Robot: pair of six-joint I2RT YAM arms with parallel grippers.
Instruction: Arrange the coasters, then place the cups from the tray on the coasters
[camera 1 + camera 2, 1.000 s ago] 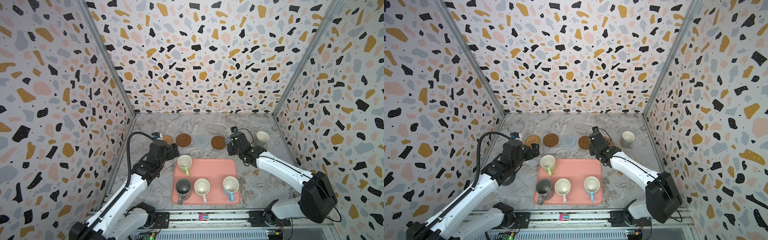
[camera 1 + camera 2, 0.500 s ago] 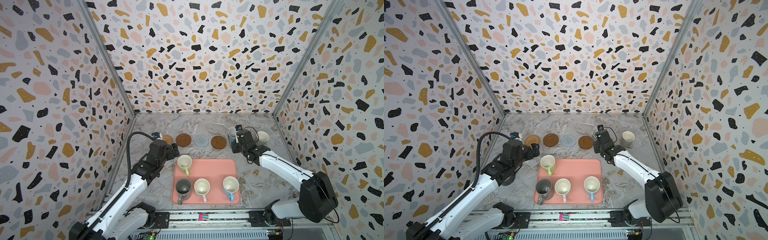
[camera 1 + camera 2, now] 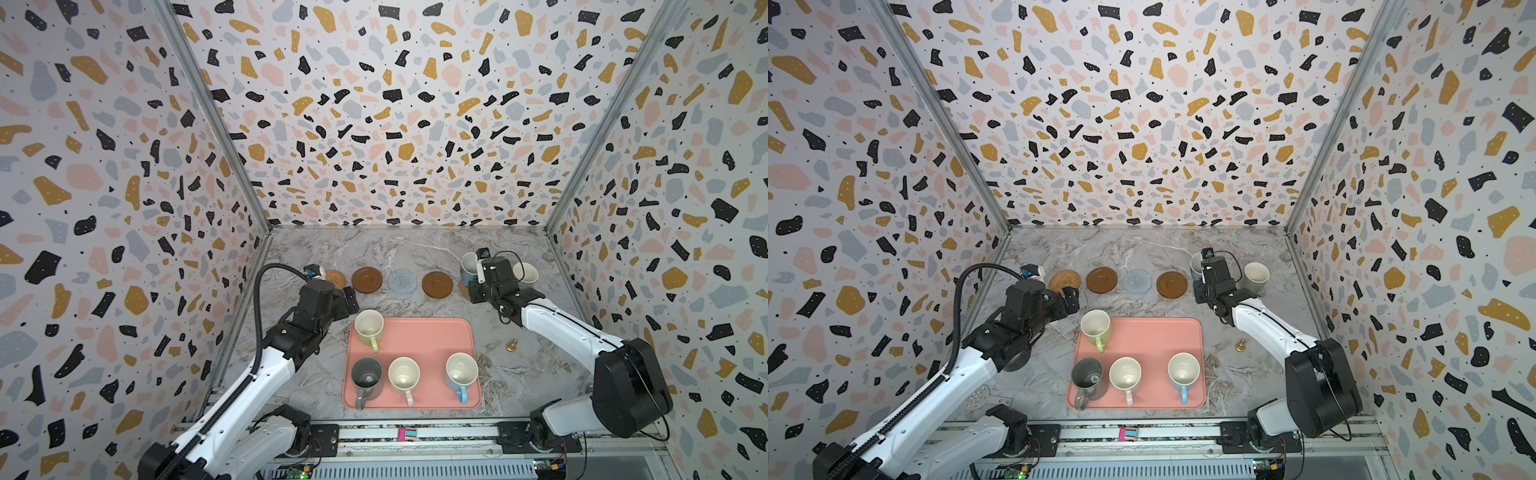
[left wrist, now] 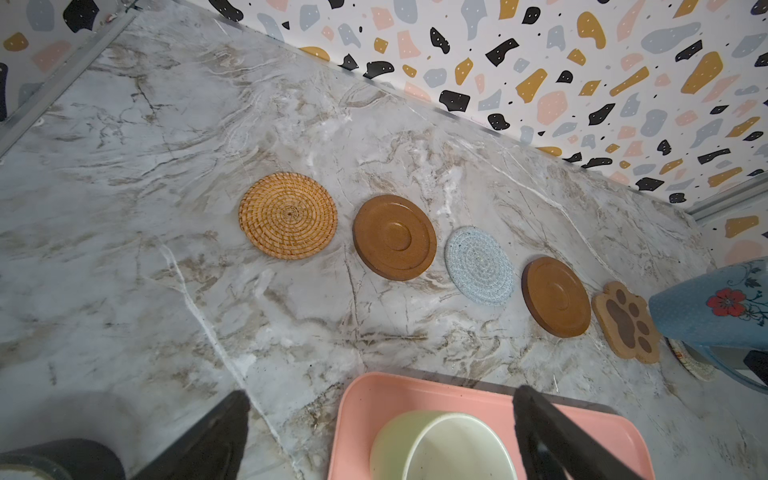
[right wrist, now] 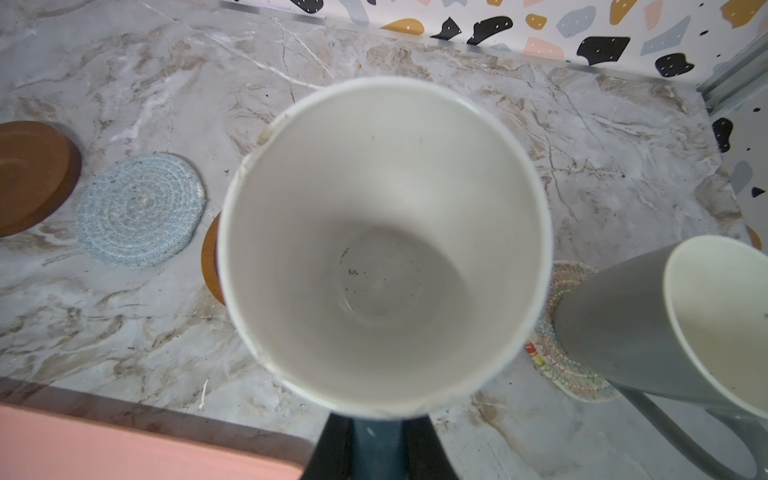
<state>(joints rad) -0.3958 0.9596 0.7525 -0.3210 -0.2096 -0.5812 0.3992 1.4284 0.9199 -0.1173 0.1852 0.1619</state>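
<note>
Left gripper (image 4: 378,401): jaws spread wide with nothing between them, poised just off the far-left corner of the tray (image 3: 432,336). The light green mug (image 3: 368,326) stands in that corner.

Along the tray's near edge, in a row: dark grey mug (image 3: 367,374), pale pink mug (image 3: 404,374), blue mug (image 3: 461,372).

Beyond the tray's far edge is a line of coasters, each apart from the next: tan woven round (image 4: 288,216), brown wooden disc (image 4: 395,237), blue-grey woven round (image 4: 478,265), second brown wooden disc (image 4: 557,297), paw-shaped coaster (image 4: 626,326).

Right gripper (image 5: 376,436), beyond the tray's far-right corner: jaws pressed on the handle of a blue floral mug (image 4: 706,307), which is over the paw-shaped coaster. Whether the two touch cannot be judged.

Further right of the tray, the light grey mug (image 5: 623,332) stands on the cream woven round (image 5: 557,361).
</note>
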